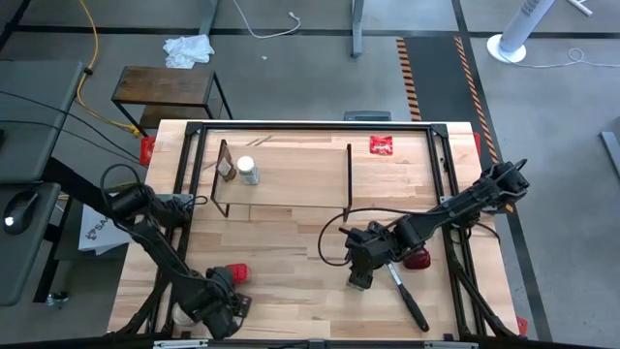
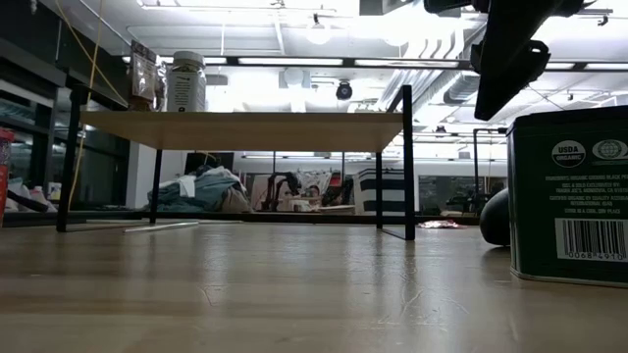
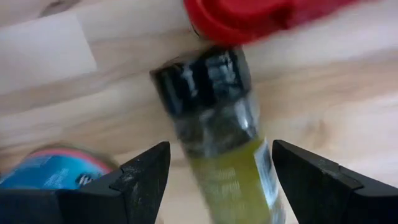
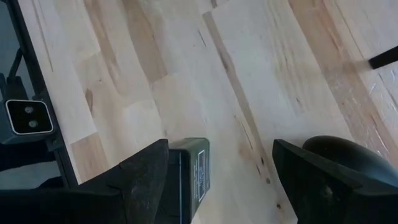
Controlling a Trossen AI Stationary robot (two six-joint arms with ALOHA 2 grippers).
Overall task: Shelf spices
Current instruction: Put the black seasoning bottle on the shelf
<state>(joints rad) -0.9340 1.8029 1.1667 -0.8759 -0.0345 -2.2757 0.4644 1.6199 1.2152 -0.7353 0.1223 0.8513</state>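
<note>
The shelf (image 1: 291, 184) stands at the table's far side, with the brown bottle (image 1: 225, 170) and the white-capped jar (image 1: 249, 173) on its top; both also show in the low view, brown bottle (image 2: 144, 74) and white-capped jar (image 2: 185, 81). My left gripper (image 3: 221, 180) is open near the table's near left corner. Its fingers stand on either side of the dark-lidded glass jar (image 3: 217, 124), whose lid points at the red tin (image 3: 249, 18). My right gripper (image 4: 221, 180) is open above the dark box (image 4: 194, 174), which stands on the table (image 2: 569, 191).
A flat red packet (image 1: 382, 145) lies at the far right of the table. A black-handled tool (image 1: 408, 299) and a red object (image 1: 418, 259) lie by my right gripper. A round blue-topped thing (image 3: 50, 171) sits beside my left gripper. Bare wood spreads in front of the shelf (image 1: 281, 242).
</note>
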